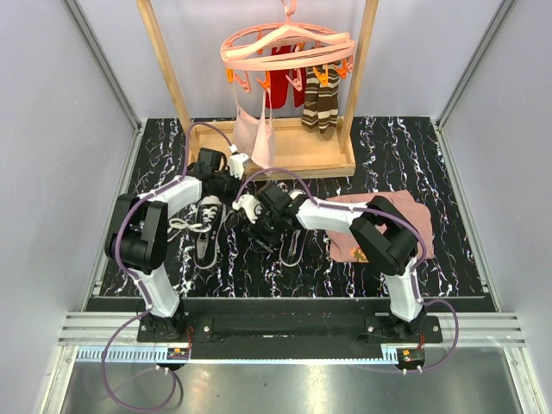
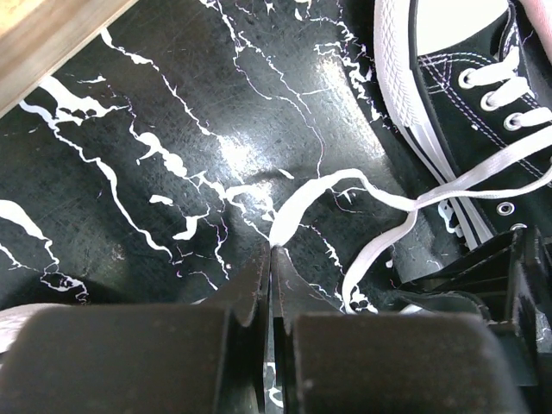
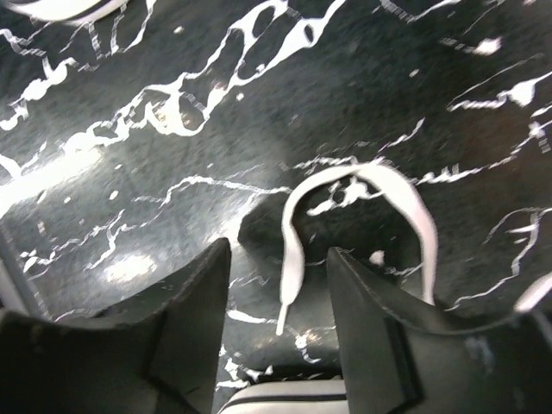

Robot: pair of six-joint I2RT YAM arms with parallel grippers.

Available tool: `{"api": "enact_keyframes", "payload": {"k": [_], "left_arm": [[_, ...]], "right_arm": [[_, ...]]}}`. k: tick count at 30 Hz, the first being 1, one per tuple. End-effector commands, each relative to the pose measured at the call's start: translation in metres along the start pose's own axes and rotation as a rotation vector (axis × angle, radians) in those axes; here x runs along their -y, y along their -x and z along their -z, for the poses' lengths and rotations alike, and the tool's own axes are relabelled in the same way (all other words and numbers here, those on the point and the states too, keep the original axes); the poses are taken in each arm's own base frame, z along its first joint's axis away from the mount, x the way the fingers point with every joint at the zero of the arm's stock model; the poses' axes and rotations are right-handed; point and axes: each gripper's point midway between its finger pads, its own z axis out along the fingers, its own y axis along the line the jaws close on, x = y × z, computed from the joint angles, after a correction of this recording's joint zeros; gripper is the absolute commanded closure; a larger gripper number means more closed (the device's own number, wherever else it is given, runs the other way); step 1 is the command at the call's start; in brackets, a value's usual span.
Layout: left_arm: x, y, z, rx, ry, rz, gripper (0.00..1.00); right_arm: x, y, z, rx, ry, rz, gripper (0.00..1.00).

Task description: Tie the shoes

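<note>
So: early in the task. 2 shoes are on the surface, with no knot or bow seen on either.

- **Left-hand shoe** [image 1: 207, 228]: lies left of centre, toward the left edge, its laces loose and strewn beside it.
- **2nd shoe** [image 1: 283, 241]: just beside the first at mid-surface, largely hidden under the right arm. Its white sole rim shows toward the near edge.
- **Left end effector** [image 2: 271, 257]: fingers together, clamped on a white lace [image 2: 302, 200] that runs slack across the surface to a shoe's eyelets. I cannot tell which shoe.
- **Right end effector** [image 3: 278, 254]: fingers apart, low over the surface. A free lace end [image 3: 287, 285] lies between them, not gripped.

Judgement: 1 lace is secured and the other is not yet taken. The laces already cross on one shoe; knot and bow are left, on both shoes.

Around:
- Pink cloth [image 1: 405, 211] toward the right edge, partly under the right arm.
- Wooden rack [image 1: 302, 148] at the far edge, with a hanger [image 1: 289, 43] and striped socks [image 1: 321, 99].

Both arms crowd 1 spot with their wrists close, and the rack base sits just behind the left one.
</note>
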Motion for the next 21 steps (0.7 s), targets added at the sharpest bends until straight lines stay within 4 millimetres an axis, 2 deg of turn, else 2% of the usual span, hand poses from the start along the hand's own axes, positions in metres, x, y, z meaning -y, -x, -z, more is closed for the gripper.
{"api": "enact_keyframes", "payload": {"k": [1,2,7,11,12,14,15,16,18,21], "left_arm": [[0.000,0.020,0.004,0.052,-0.022,-0.007,1.00],[0.000,0.021,0.003,0.054,-0.024,-0.002,1.00],[-0.001,0.021,0.003,0.056,-0.032,0.016,1.00],[0.001,0.020,0.004,0.056,-0.037,0.020,1.00],[0.001,0.019,0.004,0.055,-0.037,0.022,1.00],[0.003,0.019,0.006,0.059,-0.039,0.039,1.00],[0.005,0.019,0.007,0.058,-0.045,0.049,1.00],[0.008,0.021,0.010,0.066,-0.056,0.053,1.00],[0.016,0.018,0.012,0.069,-0.080,0.072,1.00],[0.026,0.020,0.023,0.088,-0.103,0.089,1.00]], "right_arm": [[0.007,0.004,-0.012,-0.006,-0.048,0.051,0.45],[0.011,0.000,-0.014,-0.022,-0.072,0.057,0.49],[0.007,-0.019,-0.022,-0.080,-0.107,0.130,0.59],[0.004,-0.031,-0.025,-0.112,-0.119,0.138,0.74],[0.003,-0.031,-0.024,-0.111,-0.121,0.133,0.89],[-0.002,-0.026,-0.015,-0.091,-0.115,0.113,1.00],[-0.007,-0.021,-0.008,-0.075,-0.107,0.091,1.00],[-0.017,-0.008,0.008,-0.034,-0.085,0.093,1.00],[-0.024,0.006,0.027,0.012,-0.088,0.083,1.00],[-0.035,0.032,0.076,0.112,-0.100,0.105,1.00]]}}
